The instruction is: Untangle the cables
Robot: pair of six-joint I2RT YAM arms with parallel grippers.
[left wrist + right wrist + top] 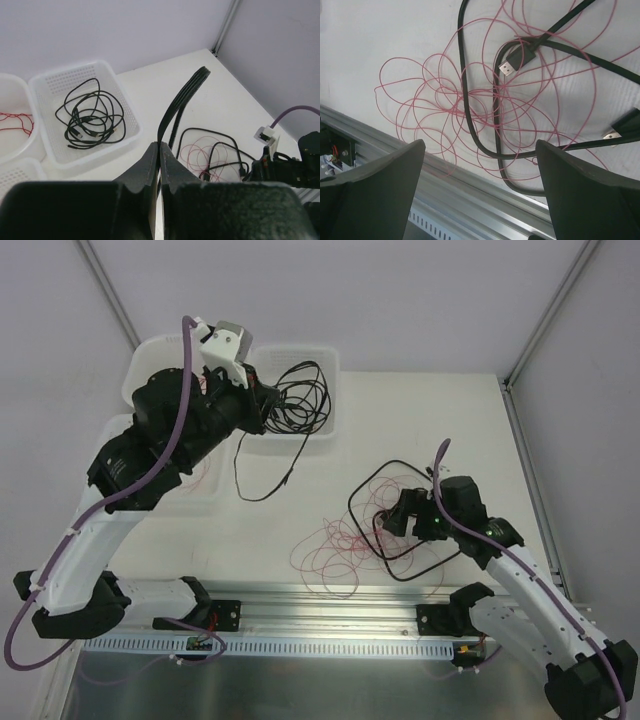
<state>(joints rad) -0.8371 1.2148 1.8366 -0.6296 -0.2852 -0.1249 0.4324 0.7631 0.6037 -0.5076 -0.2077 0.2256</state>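
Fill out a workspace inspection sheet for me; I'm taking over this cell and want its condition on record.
Surface: white table, no marks seen.
Job's things: thin red wire tangled with thick black cable before the right arm; coiled black cable in white perforated basket; second red wire in neighbouring white tub.
Clutter: nothing seen.
Grippers: left gripper shut on a hanging black cable; right gripper open above the tangle.
Cables: purple arm cables run along both arms.
Surroundings: pale enclosure walls; metal rail at the near edge.
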